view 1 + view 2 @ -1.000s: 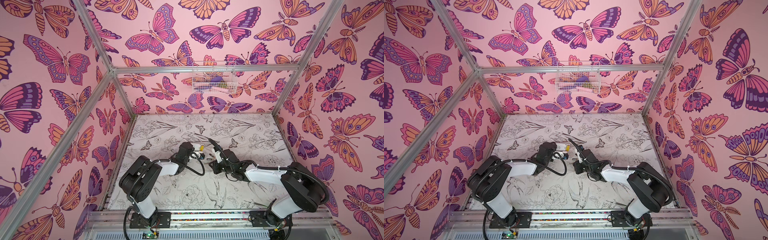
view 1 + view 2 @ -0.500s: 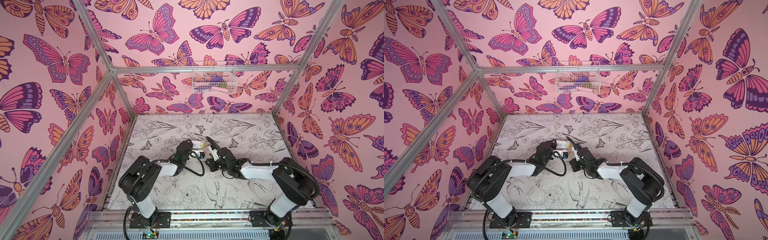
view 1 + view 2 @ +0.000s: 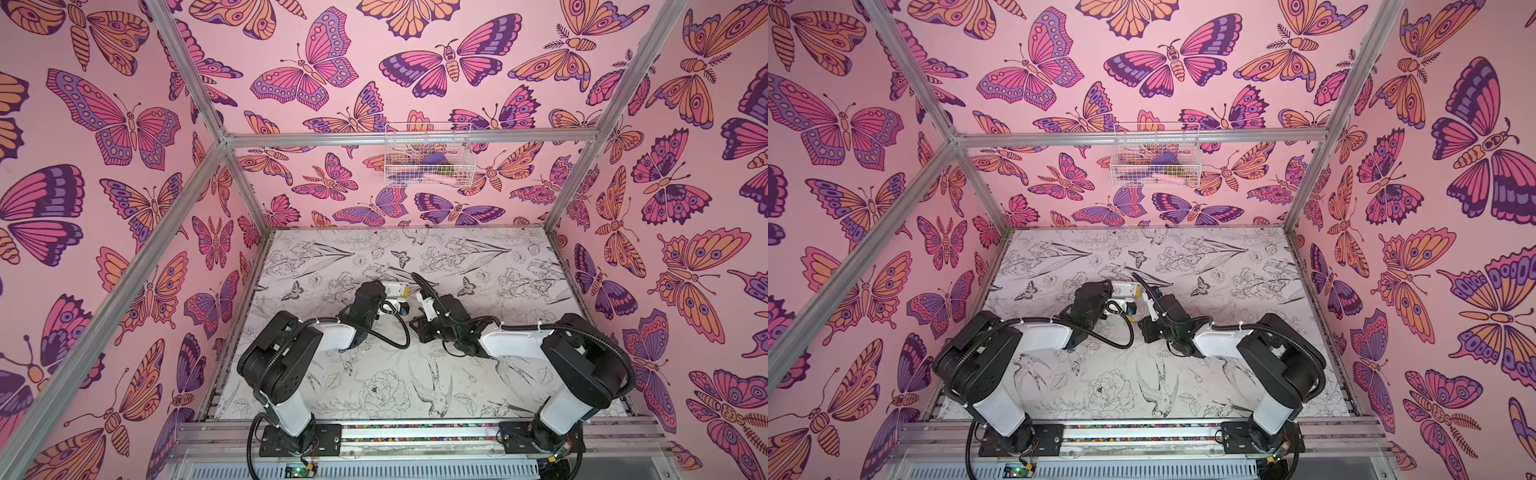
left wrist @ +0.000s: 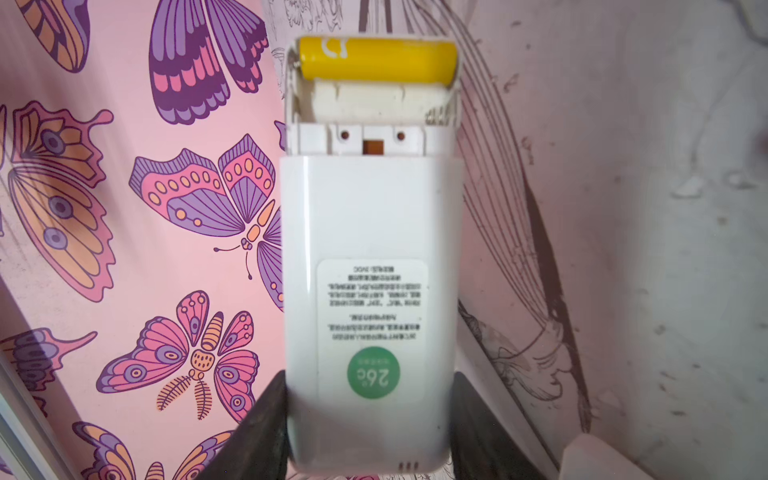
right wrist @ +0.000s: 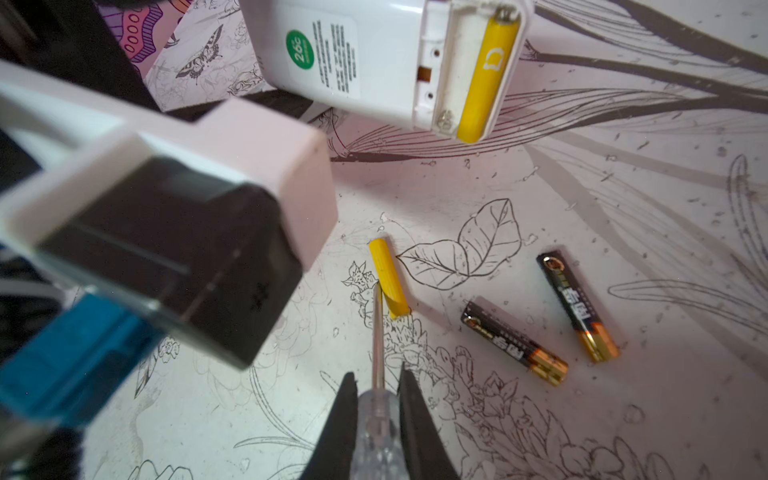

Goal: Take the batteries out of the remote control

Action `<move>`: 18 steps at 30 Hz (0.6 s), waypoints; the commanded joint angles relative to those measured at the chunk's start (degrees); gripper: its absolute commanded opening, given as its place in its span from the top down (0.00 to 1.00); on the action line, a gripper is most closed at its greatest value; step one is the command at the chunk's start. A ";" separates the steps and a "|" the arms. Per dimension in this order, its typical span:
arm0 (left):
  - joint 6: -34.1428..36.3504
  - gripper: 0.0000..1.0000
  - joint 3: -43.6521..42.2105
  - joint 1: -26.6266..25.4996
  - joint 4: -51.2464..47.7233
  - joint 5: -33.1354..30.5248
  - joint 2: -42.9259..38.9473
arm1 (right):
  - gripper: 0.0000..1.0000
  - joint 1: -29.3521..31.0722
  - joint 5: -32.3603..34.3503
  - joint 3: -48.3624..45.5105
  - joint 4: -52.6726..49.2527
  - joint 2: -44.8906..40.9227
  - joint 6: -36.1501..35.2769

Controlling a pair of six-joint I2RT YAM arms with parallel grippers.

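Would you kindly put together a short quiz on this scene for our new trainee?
1. True or false: the white remote in the left gripper holds one yellow battery.
2. What is the right gripper shut on? A a pen; B the screwdriver; C a lid.
3. How many batteries lie loose on the table?
Key: 1 true; 2 B; 3 three, one yellow and two black.
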 commanded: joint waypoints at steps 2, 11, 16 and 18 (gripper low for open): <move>-2.45 1.00 2.46 -0.31 -1.66 -2.34 -1.42 | 1.00 -0.17 0.55 0.40 -4.34 2.59 0.54; -7.80 1.00 6.47 -1.66 -9.80 -3.71 -2.68 | 1.00 -0.11 -0.24 -0.47 -6.30 -3.43 -1.05; -17.55 1.00 12.25 -3.61 -21.24 -4.18 -3.15 | 1.00 -1.24 0.66 -4.43 -9.77 -14.65 -1.48; -22.09 1.00 15.32 -4.65 -28.75 -2.69 -2.93 | 1.00 -2.10 2.13 -6.24 -13.18 -19.56 -1.07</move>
